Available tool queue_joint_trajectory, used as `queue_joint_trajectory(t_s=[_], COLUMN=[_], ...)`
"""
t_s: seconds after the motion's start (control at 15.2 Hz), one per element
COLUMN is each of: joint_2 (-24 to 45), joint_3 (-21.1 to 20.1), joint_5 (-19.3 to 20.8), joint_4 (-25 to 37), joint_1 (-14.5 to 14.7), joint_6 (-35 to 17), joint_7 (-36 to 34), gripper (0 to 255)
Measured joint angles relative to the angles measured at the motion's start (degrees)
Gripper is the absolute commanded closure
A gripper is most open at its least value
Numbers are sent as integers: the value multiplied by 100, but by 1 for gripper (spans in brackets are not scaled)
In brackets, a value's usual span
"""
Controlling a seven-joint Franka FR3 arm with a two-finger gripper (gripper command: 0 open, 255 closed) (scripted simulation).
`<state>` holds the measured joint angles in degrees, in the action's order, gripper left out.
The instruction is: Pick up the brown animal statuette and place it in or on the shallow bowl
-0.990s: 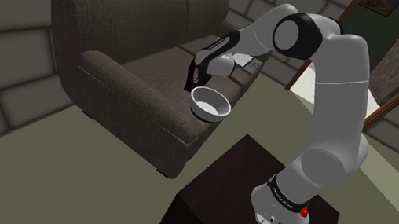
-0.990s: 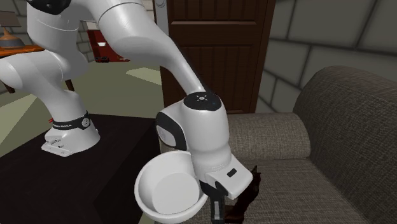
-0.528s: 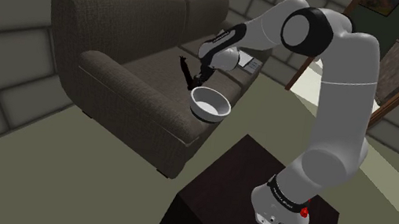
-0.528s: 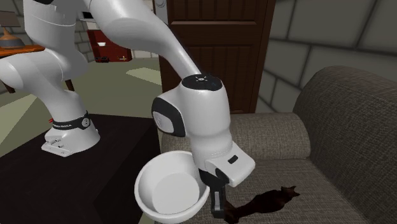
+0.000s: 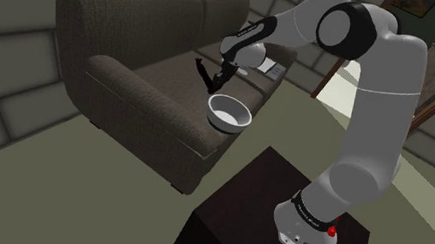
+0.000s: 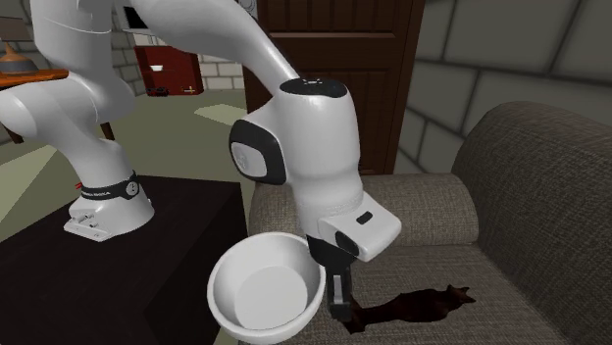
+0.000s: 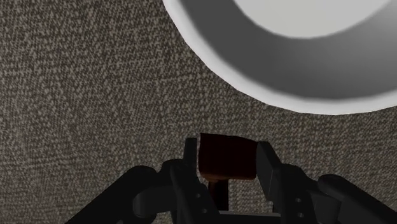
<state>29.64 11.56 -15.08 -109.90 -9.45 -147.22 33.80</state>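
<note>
As the shoulder view shows, gripper (image 5: 220, 72): above and beyond the white bowl (image 5: 229, 112), over the sofa (image 5: 144, 73) seat.
Shoulder view, brown statuette (image 5: 204, 71): dark, sticking out of the gripper on the side away from the white bowl.
Second exterior view, gripper: pointing down, just beside the white bowl's rim.
Second exterior view, brown statuette: gripped by one end, lying level, stretching away from the white bowl.
Wrist view, jaws: set narrow, clamped on the brown statuette's blocky end.
Wrist view, white bowl: just ahead of the gripper, over sofa fabric.

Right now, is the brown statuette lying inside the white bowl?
No, the wrist view shows the statuette clasped in the tool, outside the rim of the bowl.
</note>
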Motion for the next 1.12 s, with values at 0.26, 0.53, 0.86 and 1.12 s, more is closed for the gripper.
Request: queue_joint_trajectory(t_s=[0.26,0.53,0.86,1.12], joint_2=[-245,-447,-656,-944], joint_3=[70,129,189,214], joint_5=[94,181,286,228], joint_4=[-25,-12,73,-617], joint_1=[56,92,134,51], joint_6=[216,428,714,324], joint_7=[-78,-139,-227,5], gripper=[255,255,255,255])
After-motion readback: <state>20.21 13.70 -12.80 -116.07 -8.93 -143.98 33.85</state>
